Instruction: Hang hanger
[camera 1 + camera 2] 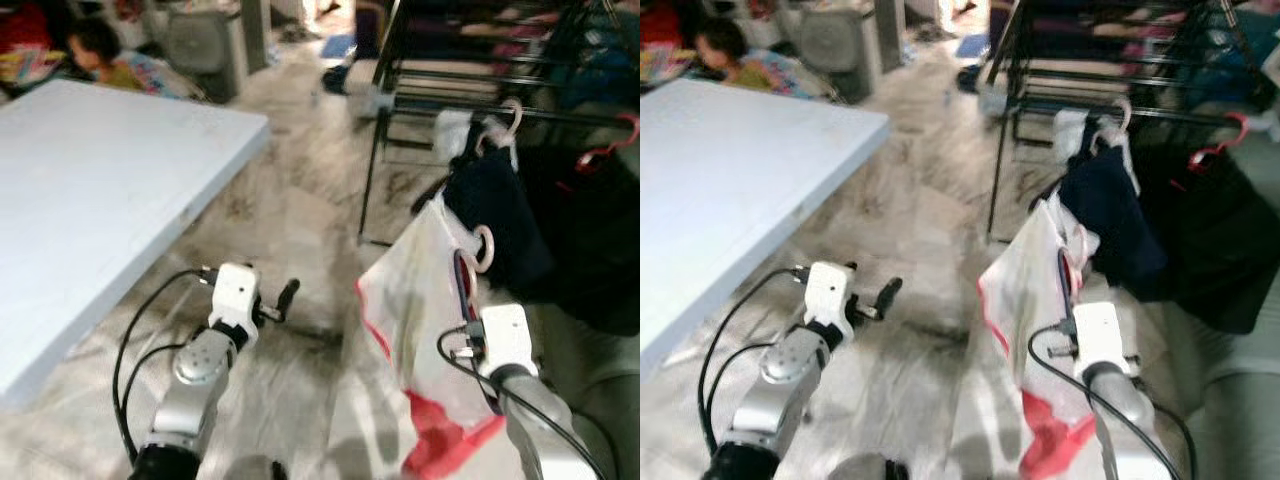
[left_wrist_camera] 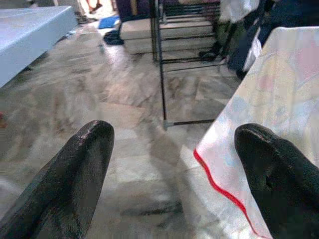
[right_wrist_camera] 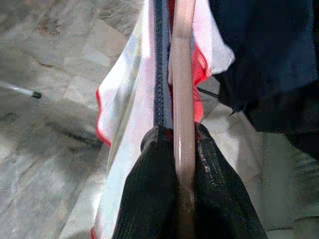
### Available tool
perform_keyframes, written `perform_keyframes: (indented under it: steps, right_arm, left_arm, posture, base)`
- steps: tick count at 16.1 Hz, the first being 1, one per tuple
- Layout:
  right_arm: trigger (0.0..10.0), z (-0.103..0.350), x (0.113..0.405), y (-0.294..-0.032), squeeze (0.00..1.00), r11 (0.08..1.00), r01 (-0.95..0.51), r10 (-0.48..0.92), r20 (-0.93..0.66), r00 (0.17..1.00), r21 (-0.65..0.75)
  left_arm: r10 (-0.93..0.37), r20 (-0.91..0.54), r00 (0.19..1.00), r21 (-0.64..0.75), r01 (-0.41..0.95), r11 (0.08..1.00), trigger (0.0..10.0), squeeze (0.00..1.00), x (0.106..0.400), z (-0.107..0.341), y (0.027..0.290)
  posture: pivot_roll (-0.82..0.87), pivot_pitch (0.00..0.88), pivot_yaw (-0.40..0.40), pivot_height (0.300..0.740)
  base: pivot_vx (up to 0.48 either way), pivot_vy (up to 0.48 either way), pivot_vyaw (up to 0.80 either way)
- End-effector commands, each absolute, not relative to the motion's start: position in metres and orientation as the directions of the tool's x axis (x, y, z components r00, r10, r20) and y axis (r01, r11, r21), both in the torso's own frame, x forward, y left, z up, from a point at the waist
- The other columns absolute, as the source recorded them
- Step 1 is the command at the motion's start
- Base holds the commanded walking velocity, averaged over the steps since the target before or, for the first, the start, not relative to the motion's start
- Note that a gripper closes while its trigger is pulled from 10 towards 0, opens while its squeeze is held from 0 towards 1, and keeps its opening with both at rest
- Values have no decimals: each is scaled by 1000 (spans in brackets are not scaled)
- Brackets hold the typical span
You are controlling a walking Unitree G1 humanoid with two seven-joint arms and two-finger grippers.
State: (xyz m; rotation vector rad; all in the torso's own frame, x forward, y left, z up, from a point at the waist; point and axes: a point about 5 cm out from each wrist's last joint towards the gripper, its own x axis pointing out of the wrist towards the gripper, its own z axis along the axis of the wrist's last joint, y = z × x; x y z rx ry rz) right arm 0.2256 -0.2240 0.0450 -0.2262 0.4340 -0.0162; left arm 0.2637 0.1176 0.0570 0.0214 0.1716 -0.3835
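1. Left eye view takes in a pale marble-patterned floor (image 1: 300, 215), with a large light-blue flat tabletop (image 1: 90, 190) on the robot's left and a black metal clothes rack (image 1: 480, 105) ahead on its right.
2. A dark navy garment (image 1: 495, 205) hangs from the rack on a pale hanger, and a red plastic hanger (image 1: 605, 150) hooks on the same rail further right.
3. A white cloth with red edging (image 1: 420, 330) hangs down in front of the right arm, draped on a pale pink plastic hanger (image 3: 182, 99).
4. That pink hanger is below the rack rail and apart from it, with its rounded hook (image 1: 484, 247) uppermost, just beside the navy garment; its long axis runs straight away from the wrist.
5. The right gripper (image 3: 183, 164) pinches the pink hanger's bar between its two black fingers, with cloth on either side.
6. The left gripper (image 2: 172, 164) is spread wide over bare floor, holding nothing, with the white cloth's red edge near one finger.
7. A person sits on the floor at far left behind the tabletop.
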Motion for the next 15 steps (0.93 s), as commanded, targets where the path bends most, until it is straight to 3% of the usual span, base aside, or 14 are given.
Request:
perform_keyframes:
  steps: [1, 5, 15]
  right_arm:
    - [10000, 53, 229, -224, 0, 974, -28, -59, -376, 925, -223]
    - [10000, 52, 232, -222, 0, 973, -44, -46, -374, 926, -227]
    - [10000, 48, 229, -218, 0, 972, -72, -20, -382, 924, -225]
  left_arm:
    - [-390, -148, 909, 10, 395, 918, 10000, 0, 267, 63, 115]
    - [-403, -146, 904, 10, 408, 913, 10000, 0, 267, 64, 113]
    - [-394, -158, 906, 16, 401, 916, 10000, 0, 266, 60, 112]
  posture:
    - [-92, 0, 61, 740]
    - [-88, 0, 59, 740]
    - [-86, 0, 48, 740]
  base:
    - [0, 0, 0]
    - [0, -269, 0]
    - [0, -450, 0]
